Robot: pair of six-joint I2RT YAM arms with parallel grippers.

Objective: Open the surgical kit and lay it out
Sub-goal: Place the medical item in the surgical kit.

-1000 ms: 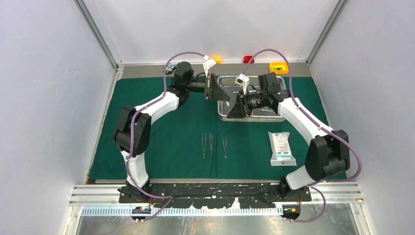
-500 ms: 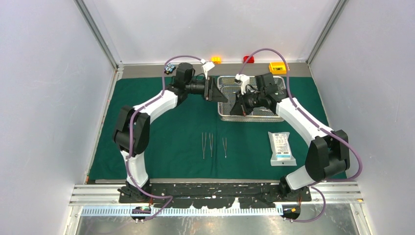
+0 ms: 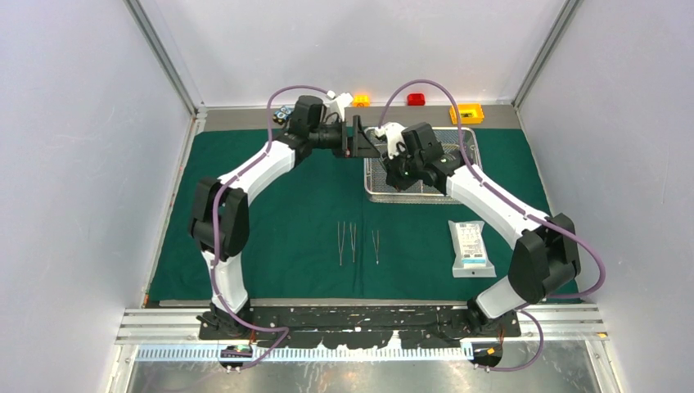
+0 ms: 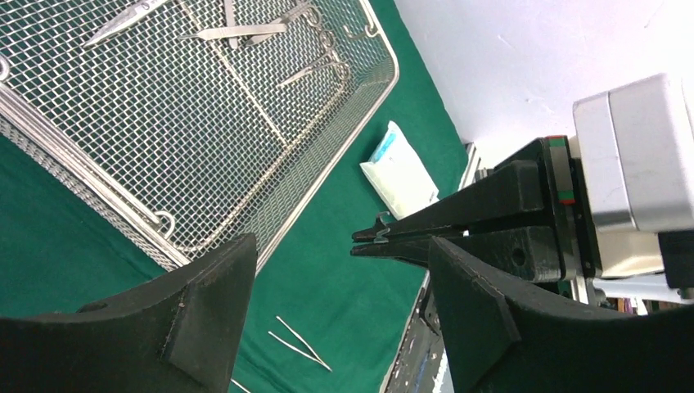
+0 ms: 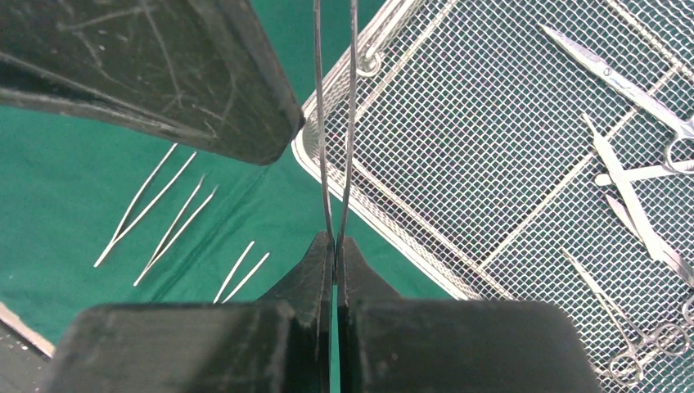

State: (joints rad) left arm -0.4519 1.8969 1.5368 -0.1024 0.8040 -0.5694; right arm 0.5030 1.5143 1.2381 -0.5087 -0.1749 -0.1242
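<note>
**tweezers in right claw only – slip risk**

right claw (image 5: 334, 241) is pinched fully closed on one pair of tweezers (image 5: 326, 180). it grips only the end where the 2 prongs meet. the rest of the tool sticks out free, over the left rim of the tray (image 5: 458, 139) near its near corner. left claw (image 4: 340, 246) gapes wide w/ nothing in it. its fingers straddle the right claw's tip, one finger just beside the prongs.

rest of kit:
- drape (image 3: 278, 221) is spread flat under everything.
- row of three slim tools (image 3: 353, 241) lies on the drape nearer than the tray, off its near-left corner.
- pouch (image 3: 471, 247) lies nearer than the tray's right end.
- scissors (image 5: 622, 82) + other instruments are not yet out of the tray.

so prob. mid-job, w/ this pair meant for the row.

risks, as i read it:
- thin smooth steel held at one end w/ a long overhang could swivel or slide out on a quick swing. it would drop back into the tray or onto the rim.
- left claw is v. close, so any sideways drift when it backs off could knock the prongs & twist the grip.
- the row is tight, so setting down too near may nudge or overlap pieces. it needs a slot beside the row & a low release.
</note>
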